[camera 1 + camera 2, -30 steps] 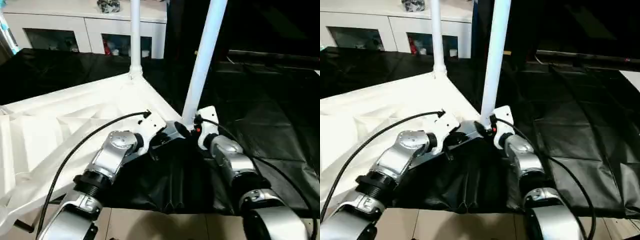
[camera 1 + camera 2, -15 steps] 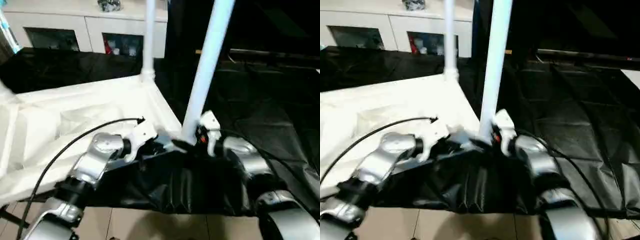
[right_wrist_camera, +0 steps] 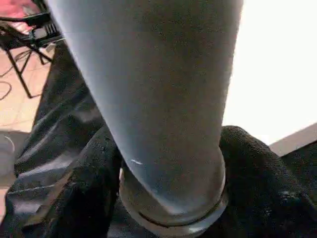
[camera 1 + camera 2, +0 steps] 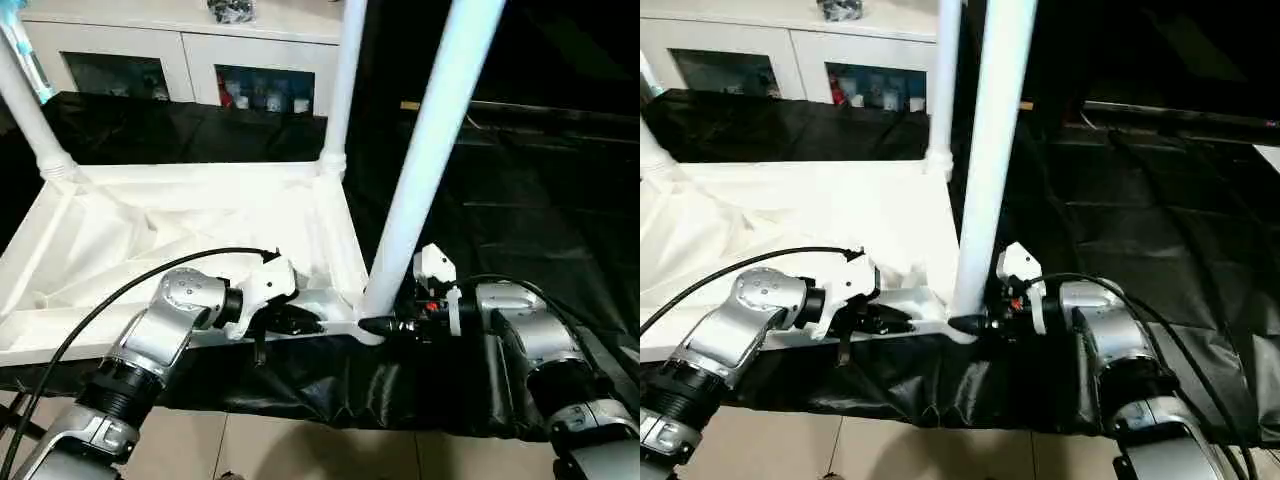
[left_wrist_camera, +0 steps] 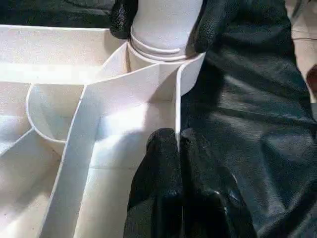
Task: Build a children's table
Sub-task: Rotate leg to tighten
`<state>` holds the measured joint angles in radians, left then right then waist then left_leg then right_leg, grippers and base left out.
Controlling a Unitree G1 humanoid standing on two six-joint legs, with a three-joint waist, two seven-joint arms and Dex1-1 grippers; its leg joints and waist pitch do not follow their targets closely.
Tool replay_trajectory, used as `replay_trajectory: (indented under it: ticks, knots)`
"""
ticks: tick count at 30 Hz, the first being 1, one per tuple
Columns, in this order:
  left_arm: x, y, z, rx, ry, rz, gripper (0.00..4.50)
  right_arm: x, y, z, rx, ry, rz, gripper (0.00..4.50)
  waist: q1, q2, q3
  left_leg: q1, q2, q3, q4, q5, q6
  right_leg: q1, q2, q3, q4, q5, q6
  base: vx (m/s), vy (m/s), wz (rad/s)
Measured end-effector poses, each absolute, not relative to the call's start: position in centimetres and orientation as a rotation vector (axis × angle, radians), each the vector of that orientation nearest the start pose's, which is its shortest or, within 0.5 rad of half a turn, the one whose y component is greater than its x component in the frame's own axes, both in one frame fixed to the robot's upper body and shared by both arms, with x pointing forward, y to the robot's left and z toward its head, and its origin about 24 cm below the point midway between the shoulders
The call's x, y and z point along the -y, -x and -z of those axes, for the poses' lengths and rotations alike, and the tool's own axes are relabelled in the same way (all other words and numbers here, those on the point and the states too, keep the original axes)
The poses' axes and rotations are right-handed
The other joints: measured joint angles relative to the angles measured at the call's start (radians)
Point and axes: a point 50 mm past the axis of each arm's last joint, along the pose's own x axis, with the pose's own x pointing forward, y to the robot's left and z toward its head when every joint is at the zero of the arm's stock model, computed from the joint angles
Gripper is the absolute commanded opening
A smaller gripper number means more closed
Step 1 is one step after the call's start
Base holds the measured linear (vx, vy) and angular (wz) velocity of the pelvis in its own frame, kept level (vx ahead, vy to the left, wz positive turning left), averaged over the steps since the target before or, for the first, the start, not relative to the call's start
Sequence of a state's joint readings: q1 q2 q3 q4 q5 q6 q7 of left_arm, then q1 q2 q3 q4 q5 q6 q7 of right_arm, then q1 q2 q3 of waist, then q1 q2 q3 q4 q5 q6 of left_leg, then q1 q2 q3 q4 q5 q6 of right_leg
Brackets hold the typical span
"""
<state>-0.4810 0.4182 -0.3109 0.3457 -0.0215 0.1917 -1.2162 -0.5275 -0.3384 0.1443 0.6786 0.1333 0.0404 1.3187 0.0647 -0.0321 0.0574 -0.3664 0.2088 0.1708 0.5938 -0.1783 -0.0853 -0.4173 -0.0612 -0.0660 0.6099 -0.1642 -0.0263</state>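
The children's table lies upside down: its white ribbed tabletop (image 4: 180, 215) rests on black cloth. Three white legs stand in corner sockets: the near right leg (image 4: 430, 150), the far right leg (image 4: 345, 80) and the far left leg (image 4: 25, 105). My left gripper (image 4: 300, 322) is shut on the thin rim wall (image 5: 177, 99) of the tabletop, just beside the near right corner. My right gripper (image 4: 375, 324) closes on the base of the near right leg (image 3: 163, 99), with one black finger (image 3: 74, 198) on each side of it at the socket.
A white cabinet (image 4: 190, 60) with glass doors stands behind the work. Black cloth (image 4: 520, 200) covers the surface to the right and hangs over the near edge. Tiled floor (image 4: 300, 450) shows below. A black cable (image 4: 120, 300) loops over my left forearm.
The tabletop has swung round with both grippers at its near corner. The far right leg shifted rightward and the far left leg came into view. My right gripper's fingers closed in on the leg's base.
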Motion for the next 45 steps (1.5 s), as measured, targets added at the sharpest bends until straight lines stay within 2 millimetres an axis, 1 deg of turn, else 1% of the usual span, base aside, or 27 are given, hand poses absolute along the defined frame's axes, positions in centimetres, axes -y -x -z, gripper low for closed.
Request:
replay_trajectory:
  ticks: [6, 8, 11, 12, 14, 17, 18, 20, 21, 24, 25, 26, 30, 31, 32, 35, 42, 45]
  knots:
    - [-13.0, -29.5, -5.6, -0.425, -0.403, 1.375, 0.00, 14.9, -30.4, -3.6, -0.359, 0.077, -1.335, 2.57, 0.000, -0.001, -0.001, 0.001, 0.000, 0.000, 0.000, 0.000, 0.000, 0.001, 0.000, 0.000, 0.000, 0.000, 0.000, 0.000, 0.000, 0.00]
    - [-12.9, -29.7, -5.5, -0.420, -0.398, 1.343, 0.00, 14.8, -30.5, -3.4, -0.349, 0.063, -1.285, 2.56, -0.002, -0.002, -0.001, 0.002, 0.000, 0.000, 0.000, 0.000, 0.000, 0.002, 0.000, 0.000, 0.000, 0.000, 0.001, 0.000, 0.000, 0.00]
    - [-12.6, -30.3, -5.3, -0.413, -0.391, 1.270, 0.00, 14.5, -31.1, -2.9, -0.331, 0.019, -1.161, 2.56, -0.009, -0.004, -0.002, 0.004, 0.000, -0.002, 0.001, 0.000, 0.000, 0.005, 0.000, 0.001, 0.000, -0.004, 0.006, 0.000, 0.000, 0.00]
    - [-12.4, -30.8, -5.2, -0.415, -0.396, 1.234, 0.00, 14.1, -31.6, -2.7, -0.323, 0.001, -1.093, 2.56, -0.012, -0.004, -0.002, 0.008, 0.000, -0.002, 0.001, 0.000, 0.000, 0.006, 0.000, 0.001, 0.000, -0.004, 0.006, 0.000, 0.000, 0.00]
    - [-12.0, -31.4, -5.2, -0.414, -0.397, 1.172, 0.00, 13.6, -32.3, -2.5, -0.312, -0.017, -0.987, 2.56, -0.021, -0.004, -0.002, 0.009, -0.001, -0.002, 0.001, 0.000, 0.000, 0.006, -0.001, 0.001, -0.001, -0.004, 0.007, 0.000, 0.000, 0.00]
    - [-11.0, -32.2, -5.1, -0.409, -0.385, 1.077, 0.00, 12.6, -33.4, -2.6, -0.285, -0.008, -0.829, 2.55, -0.033, -0.004, -0.002, 0.010, -0.001, -0.002, 0.002, 0.000, 0.000, 0.006, -0.001, 0.001, -0.001, -0.004, 0.007, 0.000, 0.000, 0.00]
    - [-10.3, -32.6, -5.0, -0.407, -0.376, 1.027, 0.00, 12.0, -34.1, -2.8, -0.273, -0.021, -0.736, 2.50, -0.035, -0.004, -0.002, 0.010, -0.001, -0.002, 0.002, 0.000, 0.000, 0.006, -0.001, 0.001, -0.002, -0.004, 0.007, 0.000, 0.000, 0.00]
    - [-9.1, -33.0, -5.0, -0.399, -0.363, 0.980, 0.00, 11.3, -35.0, -3.3, -0.259, -0.027, -0.620, 2.50, -0.037, -0.004, -0.002, 0.009, -0.001, -0.002, 0.002, 0.000, 0.000, 0.005, -0.001, 0.000, -0.003, -0.004, 0.007, 0.000, 0.000, 0.00]
    - [-8.5, -33.0, -4.9, -0.395, -0.354, 0.967, 0.00, 11.2, -35.4, -3.3, -0.261, -0.029, -0.567, 2.42, -0.035, -0.004, -0.002, 0.009, -0.001, -0.002, 0.002, 0.000, 0.000, 0.005, -0.001, 0.000, -0.003, -0.004, 0.007, 0.000, 0.000, 0.00]
    - [-8.1, -33.2, -5.0, -0.389, -0.354, 0.944, 0.00, 10.7, -35.8, -3.6, -0.258, -0.046, -0.500, 2.42, -0.033, -0.003, -0.003, 0.009, -0.001, -0.002, 0.001, 0.000, 0.000, 0.005, -0.001, 0.001, -0.001, -0.004, 0.006, 0.000, 0.000, 0.00]
    - [-8.1, -33.2, -5.1, -0.387, -0.354, 0.943, 0.00, 10.6, -35.9, -3.7, -0.254, -0.040, -0.500, 2.42, -0.033, -0.003, -0.003, 0.009, -0.001, -0.002, -0.001, 0.000, 0.000, 0.004, -0.001, 0.001, -0.001, -0.004, 0.006, 0.000, 0.000, 0.00]
    - [-8.1, -33.2, -5.1, -0.387, -0.354, 0.945, 0.00, 10.6, -35.9, -3.7, -0.247, -0.038, -0.504, 2.74, -0.032, -0.003, -0.003, 0.009, -0.001, -0.001, -0.002, 0.000, -0.001, 0.004, -0.001, 0.001, -0.001, -0.003, 0.006, 0.000, 0.000, 0.00]
    - [-8.2, -33.2, -5.2, -0.385, -0.357, 0.961, 0.00, 10.7, -35.8, -3.8, -0.232, -0.051, -0.552, 2.89, -0.030, -0.002, -0.003, 0.008, -0.001, 0.000, -0.008, 0.000, -0.001, 0.002, 0.000, 0.000, -0.001, -0.001, 0.000, 0.000, 0.000, 0.00]
    - [-8.4, -33.2, -5.2, -0.383, -0.363, 0.967, 0.00, 10.9, -35.8, -3.8, -0.232, -0.053, -0.572, 3.14, -0.030, -0.002, -0.003, 0.008, -0.001, 0.000, -0.008, 0.000, -0.001, 0.002, 0.000, 0.000, -0.001, -0.001, 0.000, 0.000, 0.000, 0.00]
    - [-8.5, -33.1, -5.3, -0.379, -0.370, 0.972, 0.00, 11.0, -35.8, -3.9, -0.230, -0.047, -0.589, 3.14, -0.029, -0.002, -0.003, 0.008, -0.001, 0.000, -0.008, 0.000, -0.001, 0.002, 0.000, 0.000, -0.001, -0.001, 0.000, 0.000, 0.000, 0.00]
    - [-8.9, -32.7, -5.4, -0.368, -0.386, 1.024, 0.00, 11.2, -35.5, -3.9, -0.232, 0.009, -0.677, 3.41, -0.029, -0.002, -0.002, 0.007, -0.001, -0.001, -0.008, 0.000, -0.001, 0.000, 0.000, 0.000, -0.001, -0.001, 0.000, 0.000, 0.000, 0.00]
    - [-10.4, -31.8, -5.4, -0.374, -0.399, 1.141, 0.00, 12.7, -34.1, -3.7, -0.253, 0.122, -0.945, 3.41, -0.026, -0.002, -0.002, 0.007, -0.001, 0.000, -0.007, 0.000, -0.001, 0.001, 0.000, 0.000, -0.001, -0.001, 0.000, 0.000, 0.000, 0.00]
    - [-10.9, -31.5, -5.5, -0.383, -0.398, 1.179, 0.00, 13.3, -33.6, -3.8, -0.263, 0.160, -1.031, 3.41, -0.025, -0.002, -0.002, 0.007, -0.001, -0.001, -0.006, 0.000, -0.001, 0.001, 0.000, 0.000, -0.001, -0.001, 0.000, 0.000, 0.000, 0.00]
